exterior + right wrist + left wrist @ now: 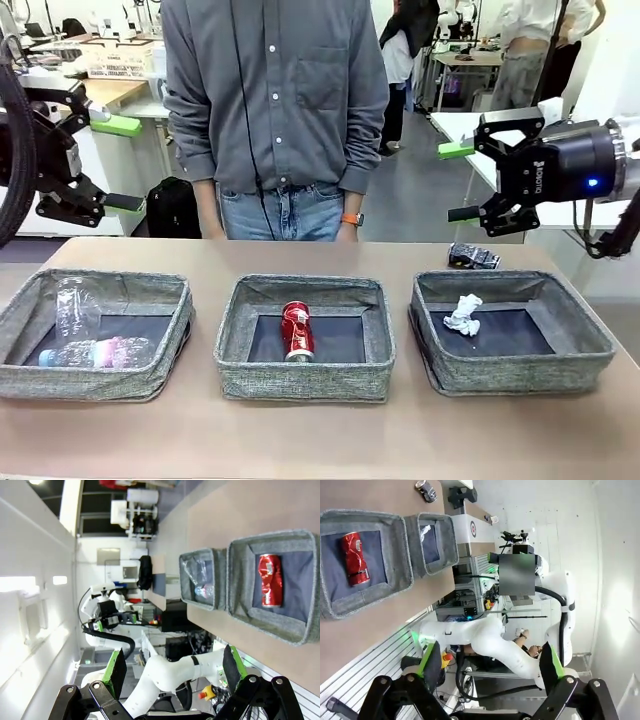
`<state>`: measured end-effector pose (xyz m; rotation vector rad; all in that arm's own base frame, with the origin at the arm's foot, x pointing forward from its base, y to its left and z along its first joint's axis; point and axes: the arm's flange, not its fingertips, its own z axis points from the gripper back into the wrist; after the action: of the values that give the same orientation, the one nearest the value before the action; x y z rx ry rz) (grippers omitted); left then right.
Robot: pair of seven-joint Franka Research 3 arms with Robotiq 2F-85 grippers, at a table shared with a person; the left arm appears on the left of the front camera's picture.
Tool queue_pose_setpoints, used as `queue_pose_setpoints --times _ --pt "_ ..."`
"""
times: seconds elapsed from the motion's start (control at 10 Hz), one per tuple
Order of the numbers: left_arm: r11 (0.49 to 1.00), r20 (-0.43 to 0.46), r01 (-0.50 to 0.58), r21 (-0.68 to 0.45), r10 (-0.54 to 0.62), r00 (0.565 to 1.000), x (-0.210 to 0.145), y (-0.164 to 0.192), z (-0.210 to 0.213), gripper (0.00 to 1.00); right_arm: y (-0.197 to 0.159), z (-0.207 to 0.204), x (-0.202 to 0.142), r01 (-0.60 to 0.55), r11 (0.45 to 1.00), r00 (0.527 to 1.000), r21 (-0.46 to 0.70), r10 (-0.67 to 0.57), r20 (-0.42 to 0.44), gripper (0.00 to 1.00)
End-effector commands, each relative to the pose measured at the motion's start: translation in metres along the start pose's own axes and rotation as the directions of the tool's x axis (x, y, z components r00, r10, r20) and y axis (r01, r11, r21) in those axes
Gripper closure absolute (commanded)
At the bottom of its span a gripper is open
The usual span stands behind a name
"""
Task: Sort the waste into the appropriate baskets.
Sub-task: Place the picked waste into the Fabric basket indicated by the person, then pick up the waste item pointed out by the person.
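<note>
My left pincer is up at the left edge, raised above the desk, jaws wide apart, holding nothing, fingers pointing sideways toward the middle. My right pincer is up at the right edge, same height, jaws wide apart, empty, fingers pointing in toward the left one. Both wrists are level, arms pulled back to their own sides.

Three grey woven fabric baskets in a row: left basket holding two clear plastic bottles, middle basket holding crushed red soda can, right basket holding crumpled white paper wad; crushed dark can behind the right one, below the right gripper's fingers.
</note>
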<state>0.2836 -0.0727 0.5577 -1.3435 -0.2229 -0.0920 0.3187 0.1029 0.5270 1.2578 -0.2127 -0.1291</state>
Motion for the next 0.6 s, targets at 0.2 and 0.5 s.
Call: queue_pose_setpoints --times 0.2,0.5 --pt "1.000 0.015 0.020 -0.020 -0.020 1.000 0.0027 -0.0024 0.0036 0.00 0.0012 -0.0001 0.0000 0.015 1.000 1.000 0.008 -0.015 -0.001 0.00" --pt "1.000 0.015 0.020 -0.020 -0.020 1.000 0.0027 -0.0024 0.0036 0.00 0.0012 -0.0001 0.0000 0.015 1.000 1.000 0.008 -0.015 -0.001 0.00"
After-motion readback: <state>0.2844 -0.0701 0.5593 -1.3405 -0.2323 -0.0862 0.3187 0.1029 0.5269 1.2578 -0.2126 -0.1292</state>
